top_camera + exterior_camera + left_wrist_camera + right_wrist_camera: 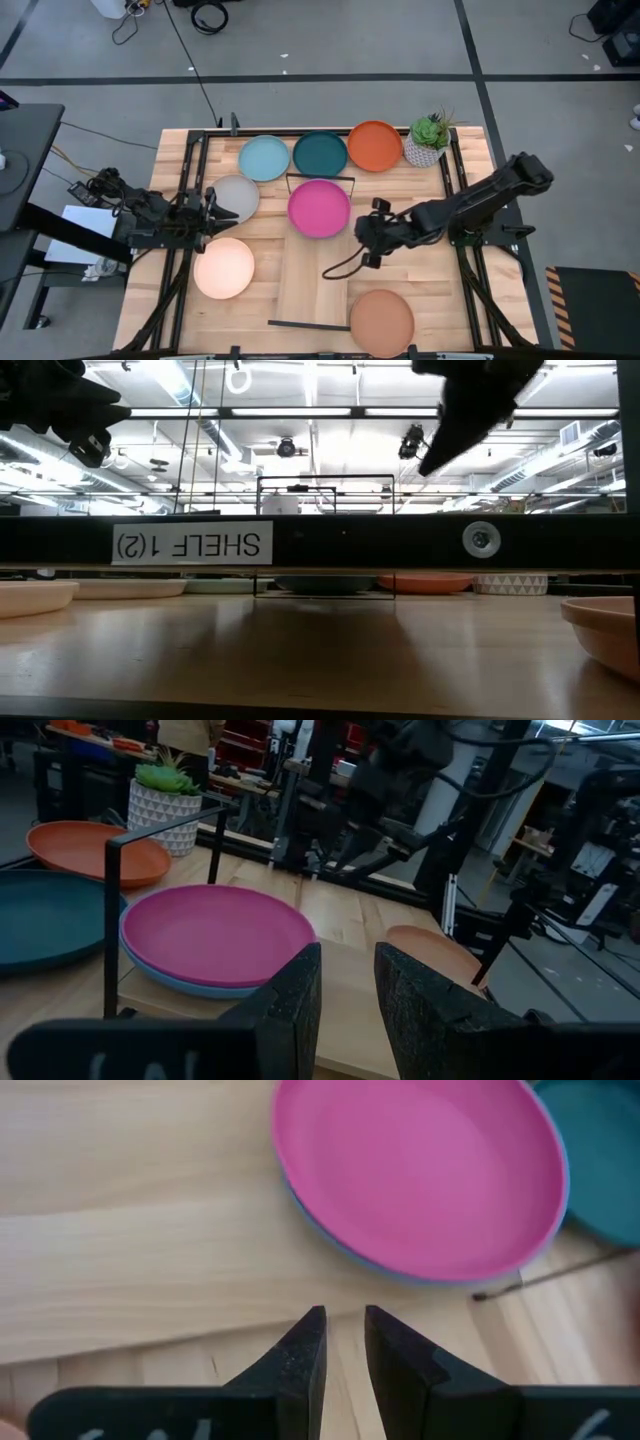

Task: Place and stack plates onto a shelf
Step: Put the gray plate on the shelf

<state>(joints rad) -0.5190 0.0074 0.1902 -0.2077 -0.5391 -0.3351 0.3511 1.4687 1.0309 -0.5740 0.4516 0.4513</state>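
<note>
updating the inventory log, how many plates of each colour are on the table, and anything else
light blue plate: 1
dark teal plate: 1
orange plate: 1
grey plate: 1
magenta plate: 1
blue plate under the magenta: 1
cream plate: 1
terracotta plate: 1
potted plant: 1
shelf: 1
total: 10

Bright, even overhead light; ceiling strip lights point(330, 412) glare in the low view, leaving both arms as dark silhouettes.

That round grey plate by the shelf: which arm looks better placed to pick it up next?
Probably the left: the left gripper hovers at the round grey plate's edge, while the right gripper hovers beyond the magenta plate on the light-wood shelf.
</note>
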